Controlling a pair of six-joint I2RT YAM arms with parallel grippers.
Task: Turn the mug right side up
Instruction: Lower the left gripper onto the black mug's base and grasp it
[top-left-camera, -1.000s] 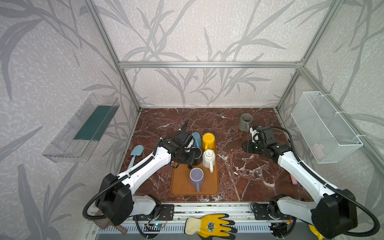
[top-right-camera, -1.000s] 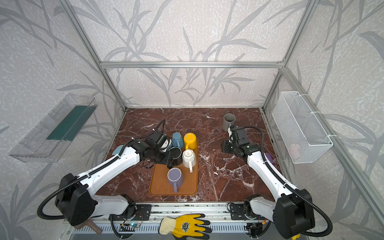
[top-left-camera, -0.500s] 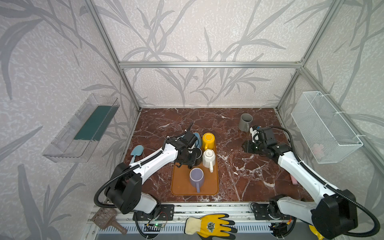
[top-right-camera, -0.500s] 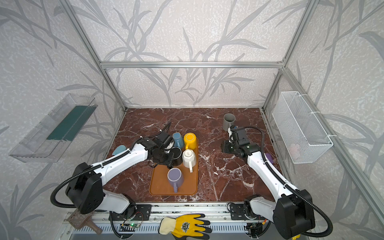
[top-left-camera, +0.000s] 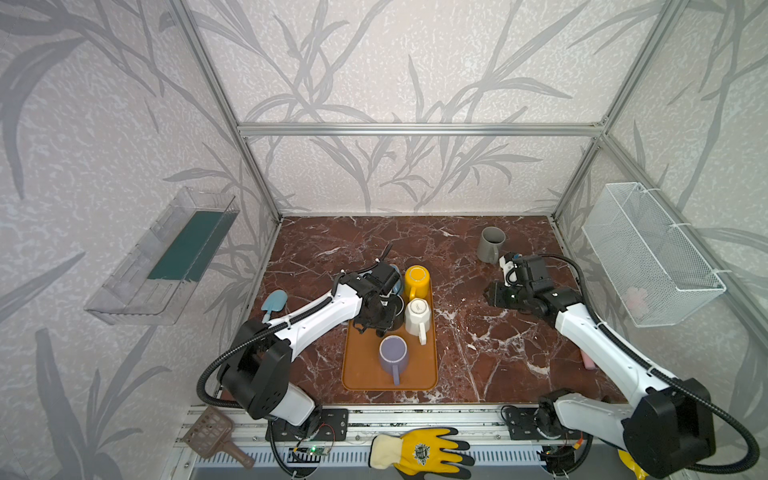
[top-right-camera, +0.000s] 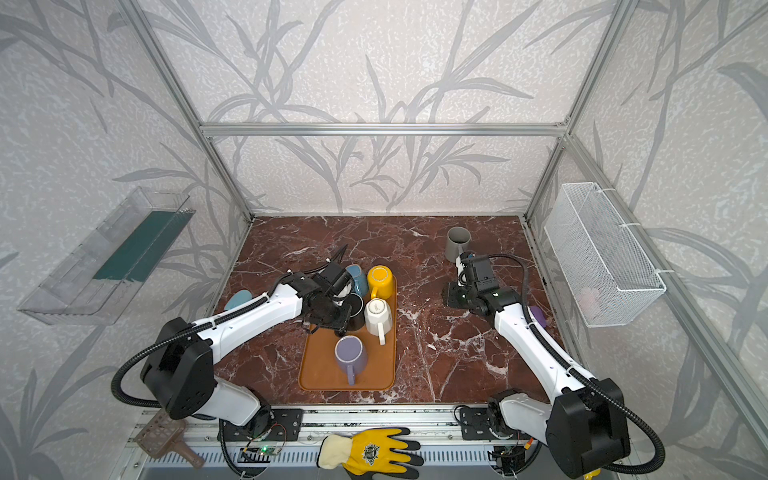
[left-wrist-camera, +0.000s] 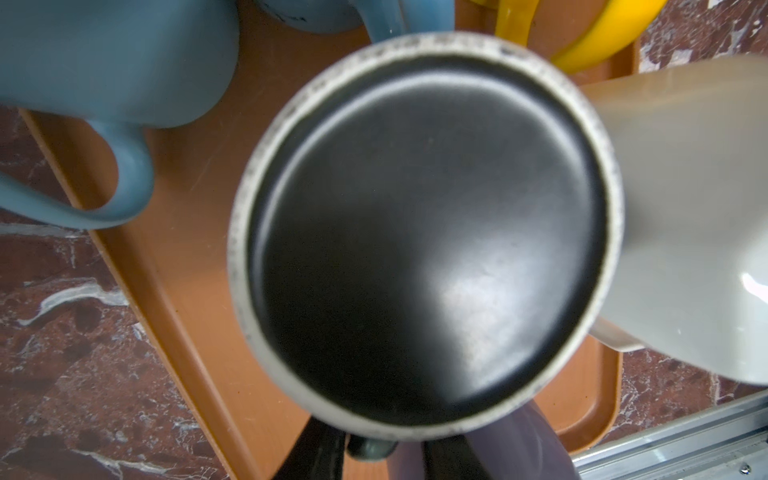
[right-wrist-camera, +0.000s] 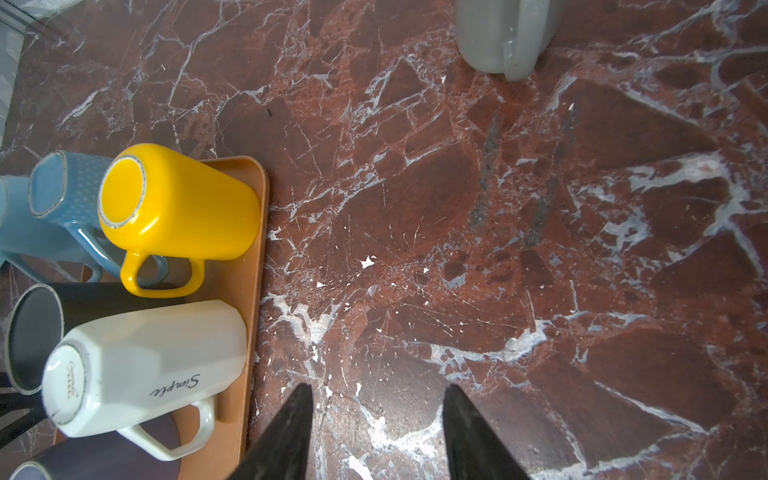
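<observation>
Mug (left-wrist-camera: 424, 241), upside down, sits under left tool (left-wrist-camera: 380, 440), jaws narrow astride its handle (left-wrist-camera: 371, 451), grip unclear.

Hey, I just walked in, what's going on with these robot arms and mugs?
The left gripper is down over an upside-down black mug on the tray, its fingers either side of the handle; a firm grip isn't clear. Beside it, the yellow mug, white mug and purple mug are bottom-up too. The right gripper hangs open and empty above the table, near an upright grey mug.
</observation>
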